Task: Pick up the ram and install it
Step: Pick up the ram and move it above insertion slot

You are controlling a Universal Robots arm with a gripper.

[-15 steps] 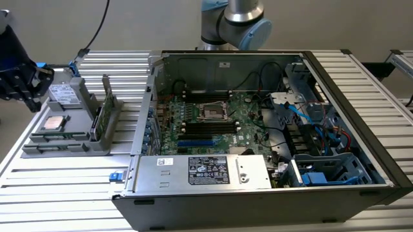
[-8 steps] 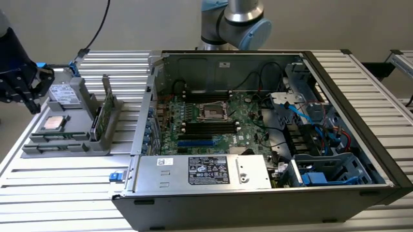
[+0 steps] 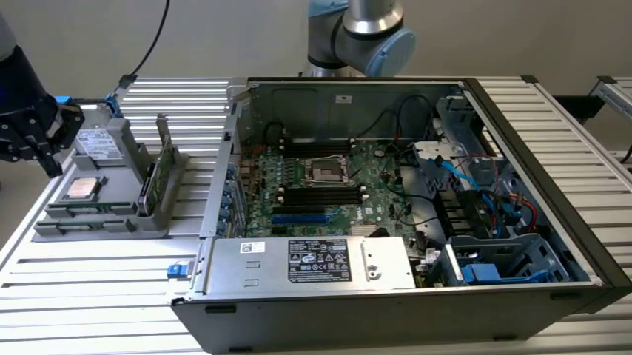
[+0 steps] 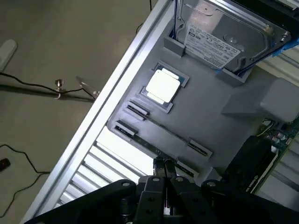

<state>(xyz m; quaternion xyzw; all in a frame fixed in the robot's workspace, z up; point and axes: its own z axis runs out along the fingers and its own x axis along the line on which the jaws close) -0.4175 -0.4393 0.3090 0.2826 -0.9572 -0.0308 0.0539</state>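
My gripper (image 4: 164,167) hangs above the near end of a grey fixture tray (image 4: 205,116), fingers pressed together with nothing between them. In the exterior view the gripper (image 3: 46,161) is over that tray's (image 3: 126,198) left side. A thin strip seen edge-on, apparently the ram (image 4: 166,130), stands between two slotted holders just ahead of my fingertips. I cannot make out its chips or label. A square silver processor (image 4: 162,87) lies in a recess beyond it.
A hard drive (image 4: 229,32) sits at the tray's far end, and a black card with a green board (image 4: 254,163) stands along its side. The open computer case (image 3: 533,148) with its motherboard (image 3: 326,181) fills the exterior view's right. Cables lie on the floor (image 4: 42,86).
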